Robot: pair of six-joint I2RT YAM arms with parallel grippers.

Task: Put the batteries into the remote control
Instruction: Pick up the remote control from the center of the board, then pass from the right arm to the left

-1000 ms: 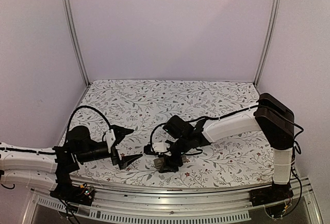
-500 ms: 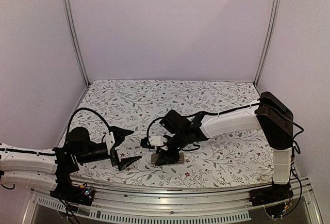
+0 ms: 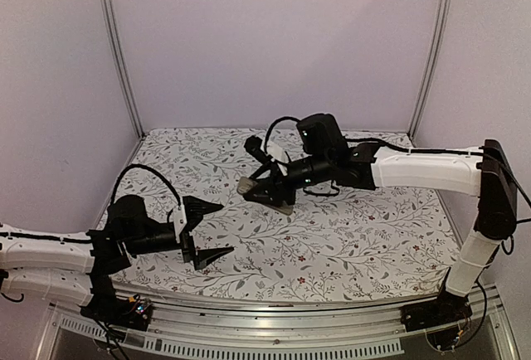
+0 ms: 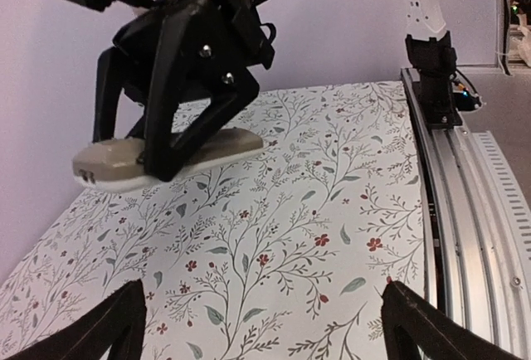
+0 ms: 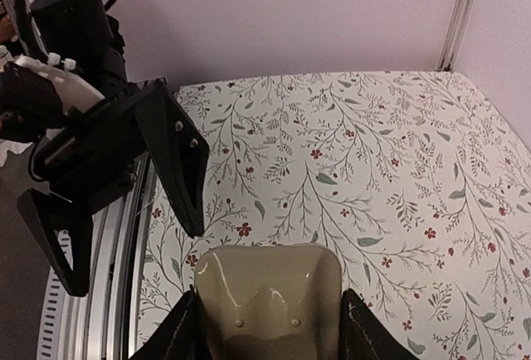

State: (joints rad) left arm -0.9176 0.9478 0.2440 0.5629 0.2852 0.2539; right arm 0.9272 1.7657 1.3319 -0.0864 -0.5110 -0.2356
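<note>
tan-backed remote control (image 5: 270,294) clamped in the right claw (image 3: 270,193).

White arm shells (image 3: 423,169), black joints (image 3: 496,198), looping black cables (image 3: 133,176); black left claw (image 3: 226,229) and right claw (image 3: 270,194) (screw heads showing).

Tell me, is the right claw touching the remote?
Touching. The left wrist view shows the right gripper with its black fingers clamped on both sides of the remote control. The right wrist view shows it wedged between them.
</note>
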